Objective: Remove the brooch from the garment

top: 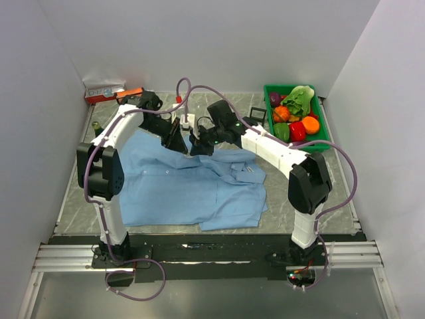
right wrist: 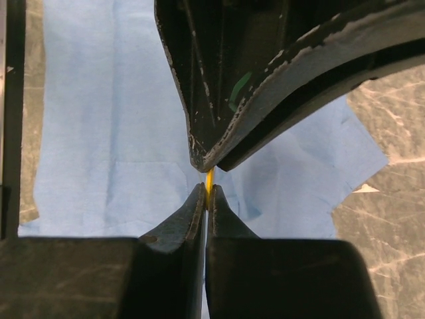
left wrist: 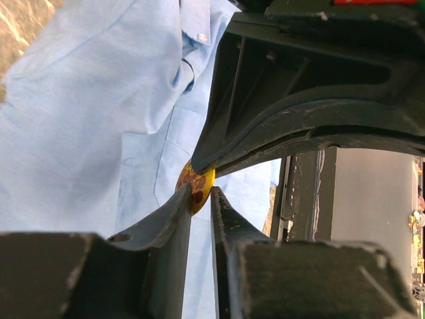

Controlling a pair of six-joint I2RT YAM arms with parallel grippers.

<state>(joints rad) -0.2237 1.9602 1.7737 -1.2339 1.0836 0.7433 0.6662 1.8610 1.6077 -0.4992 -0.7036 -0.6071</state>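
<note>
- Large light blue collared shirt of thin cloth (top: pixel 192 189) lies spread on the grey marbled table (top: pixel 72 189), between the two arms.
- Far right corner: green plastic bin (top: pixel 326 126), mixed toy vegetables (top: pixel 297 100) piled in it, apart from the shirt.
- Far left, by the back wall: small red-and-white cardboard box (top: pixel 106 91).
- Over the shirt's far edge, left gripper (top: pixel 174 136) and right gripper (top: pixel 199 143) meet tip to tip.
- Tiny brownish-gold round brooch (left wrist: pixel 197 187) sits pinched between the right gripper's fingertips, with shirt cloth behind it.

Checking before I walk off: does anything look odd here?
The right hand pinches the one brooch, the left hand's fingers parted beside it, tip to tip, over the shirt. Odd: two hands at one tiny thing.
</note>
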